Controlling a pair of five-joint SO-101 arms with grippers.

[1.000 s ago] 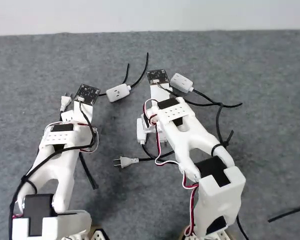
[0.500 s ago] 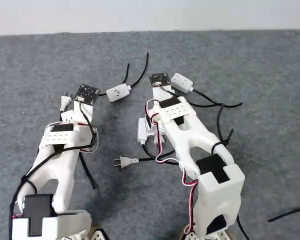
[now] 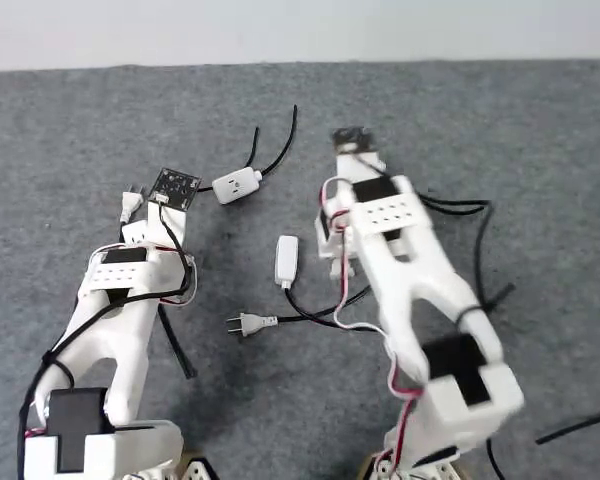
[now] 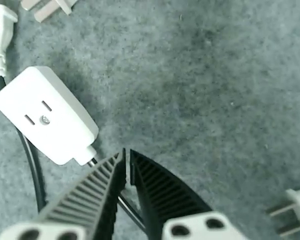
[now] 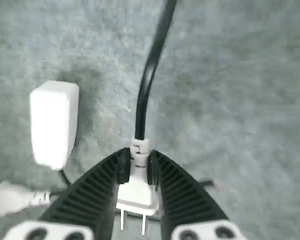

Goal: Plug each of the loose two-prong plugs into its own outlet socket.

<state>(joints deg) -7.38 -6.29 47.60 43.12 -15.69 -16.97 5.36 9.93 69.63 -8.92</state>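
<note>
High view: left arm (image 3: 120,290) and right arm (image 3: 410,260) sit side by side over the grey felt-like table cover (image 3: 540,150). Between them is a white rectangular outlet block lying face up (image 3: 237,185), with a thin black cord running from it to the left arm's tip. Nearer the bases lies a second white outlet block, turned on its side (image 3: 285,258). Near that is a loose white two-prong plug on a black lead (image 3: 248,322), prongs toward the left arm, lead running under the right arm, apart from both blocks. A small white plug (image 3: 130,203) lies just beside the left arm's tip, on its outer side.

Left wrist view: left gripper (image 4: 126,156) has its black ribbed fingers (image 4: 105,185) pressed almost together, with a thin slit between the tips. The tips are just beside the cord end of the face-up outlet block, slots showing. The black cord passes under the fingers; can't tell if it is pinched. Bare prongs of another white plug (image 4: 289,215) lie well off to one side.

Right wrist view: right gripper (image 5: 137,156) is clamped on a white flat two-prong plug with a black cable (image 5: 137,192). Its prongs point back toward the wrist and the cable leads away over the cover. A plain white block (image 5: 54,122) lies near the fingers, apart from the held plug.
</note>
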